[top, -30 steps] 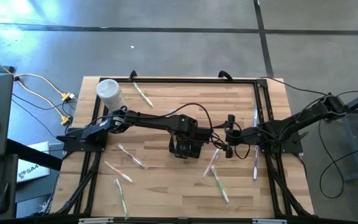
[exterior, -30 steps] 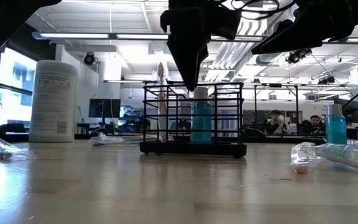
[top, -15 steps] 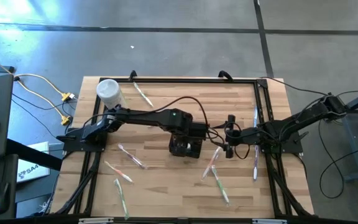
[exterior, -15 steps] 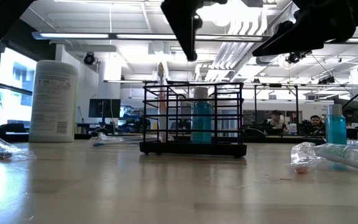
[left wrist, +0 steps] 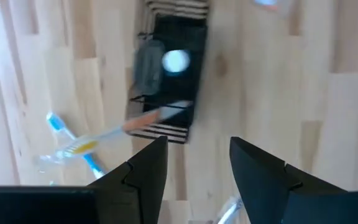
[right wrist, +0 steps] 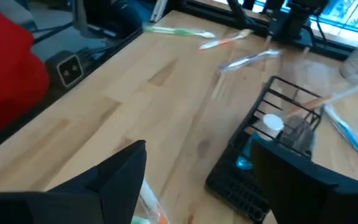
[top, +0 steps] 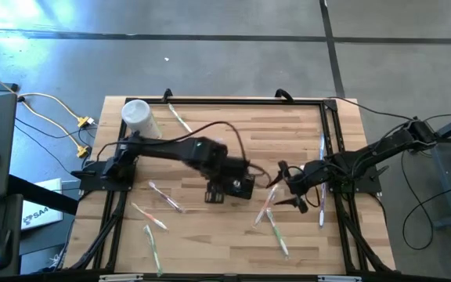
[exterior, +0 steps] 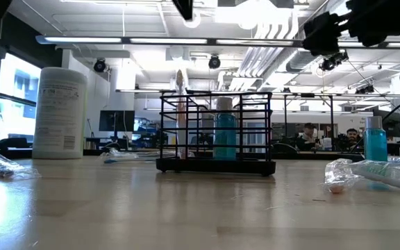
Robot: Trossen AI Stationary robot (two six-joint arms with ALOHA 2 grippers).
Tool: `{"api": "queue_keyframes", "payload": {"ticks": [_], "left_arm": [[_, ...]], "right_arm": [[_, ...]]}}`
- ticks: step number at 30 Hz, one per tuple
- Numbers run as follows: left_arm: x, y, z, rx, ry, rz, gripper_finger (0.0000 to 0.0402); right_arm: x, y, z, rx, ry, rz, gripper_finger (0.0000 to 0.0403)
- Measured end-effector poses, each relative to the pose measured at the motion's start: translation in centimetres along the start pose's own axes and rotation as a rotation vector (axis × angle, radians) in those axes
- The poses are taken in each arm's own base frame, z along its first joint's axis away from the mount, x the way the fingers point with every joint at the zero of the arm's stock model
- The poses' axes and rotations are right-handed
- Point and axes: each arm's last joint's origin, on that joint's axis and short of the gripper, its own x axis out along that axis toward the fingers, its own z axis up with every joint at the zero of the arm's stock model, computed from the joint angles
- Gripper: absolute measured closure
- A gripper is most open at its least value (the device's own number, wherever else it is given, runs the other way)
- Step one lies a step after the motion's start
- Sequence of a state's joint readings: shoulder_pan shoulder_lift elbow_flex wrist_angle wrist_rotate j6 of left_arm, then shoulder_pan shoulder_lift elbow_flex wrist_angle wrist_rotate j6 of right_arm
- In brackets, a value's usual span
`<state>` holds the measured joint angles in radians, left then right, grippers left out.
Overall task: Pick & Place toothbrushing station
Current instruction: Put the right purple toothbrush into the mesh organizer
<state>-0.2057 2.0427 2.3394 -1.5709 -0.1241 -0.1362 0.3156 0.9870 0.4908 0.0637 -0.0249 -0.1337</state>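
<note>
Standing mid-table, toothbrushing station (top: 237, 186) unheld. Left gripper (left wrist: 194, 165), fingers parted and empty, now lifted above it, gone from low view. Right gripper (top: 282, 190) spread wide, swung nearer table's front.

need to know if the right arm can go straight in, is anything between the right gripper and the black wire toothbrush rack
Nothing visible blocks it. The right gripper hangs open beside the black wire toothbrush rack, with bare wood between them. Wrapped toothbrushes lie on the wooden table below that gap.
</note>
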Motion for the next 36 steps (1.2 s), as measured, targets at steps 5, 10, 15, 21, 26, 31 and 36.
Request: {"api": "queue_keyframes", "payload": {"ticks": [5, 10, 15, 21, 26, 31, 36], "left_arm": [[-2.2, -2.7, -1.2, 0.078, -0.063, 0.048, 0.0231], [-3.9, -4.4, -2.2, 0.11, -0.115, 0.09, 0.0231], [-7.0, -4.8, -3.8, 0.085, -0.174, -0.008, 0.0231], [-11.4, -3.6, -6.4, 0.034, -0.285, -0.039, 0.0231], [-13.9, -2.2, -8.8, 0.008, -0.361, 0.015, 0.0231], [-13.5, -1.2, -11.0, -0.053, -0.343, 0.141, 0.0231], [-10.8, -0.7, -12.9, -0.072, -0.298, 0.257, 0.0231]], "right_arm": [[-0.1, 0.6, -0.8, 0.078, 0.071, 0.208, 0.0122], [-0.3, 0.8, -1.4, 0.444, 0.183, 0.356, 0.0122], [-0.4, 1.6, -1.5, 0.83, 0.307, 0.443, 0.0122], [-0.6, 3.0, -1.9, 1.132, 0.492, 0.444, 0.0122], [-1.1, 4.0, -3.1, 1.373, 0.709, 0.323, 0.0122], [-1.7, 5.3, -3.8, 1.597, 0.913, 0.219, 0.0122], [-2.1, 6.5, -3.1, 1.759, 1.03, 0.188, 0.0122]]}}
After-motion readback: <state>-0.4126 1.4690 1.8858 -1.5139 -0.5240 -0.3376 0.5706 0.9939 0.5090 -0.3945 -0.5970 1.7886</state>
